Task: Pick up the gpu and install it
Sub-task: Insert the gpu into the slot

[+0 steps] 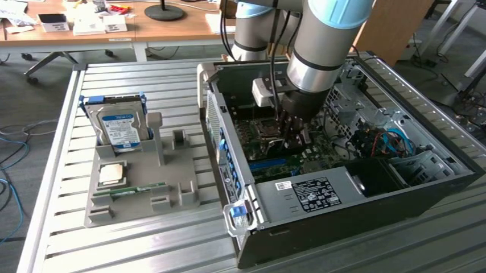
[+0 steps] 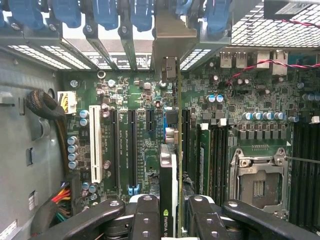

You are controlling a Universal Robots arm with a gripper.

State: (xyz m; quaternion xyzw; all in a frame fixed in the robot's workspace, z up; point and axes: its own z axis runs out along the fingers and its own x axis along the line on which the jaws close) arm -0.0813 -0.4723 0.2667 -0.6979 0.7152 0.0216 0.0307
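Grey plastic holder (image 1: pixel 140 187) sits on the slatted metal table (image 1: pixel 61 170) at the exterior view's left, w/ a hard drive (image 1: pixel 120 126) standing upright in it, a CPU chip (image 1: pixel 111 173) lying flat below that, and a thin RAM stick (image 1: pixel 136 189) nearer the front. To the right lies the open PC case (image 1: pixel 342 193), motherboard (image 1: pixel 277 151) exposed; a labelled grey power supply (image 1: pixel 319 193) lies toward the front edge. Robot arm (image 1: pixel 326 51) reaches straight down into the case, above the board's middle. Wrist view: gripper (image 2: pixel 169 215) is clamped on the gpu (image 2: pixel 169 185), fingers (image 2: pixel 145 215) pressed to both faces, card held on edge. The card runs along the slots on the green board, its metal bracket (image 2: pixel 172 45) up at the rear slot openings by the blue clips (image 2: pixel 105 12). White slot (image 2: pixel 95 145) and black slots (image 2: pixel 132 150) lie beside it; CPU socket (image 2: pixel 257 182) is farther off. Whether the card is seated in a slot, can't tell.
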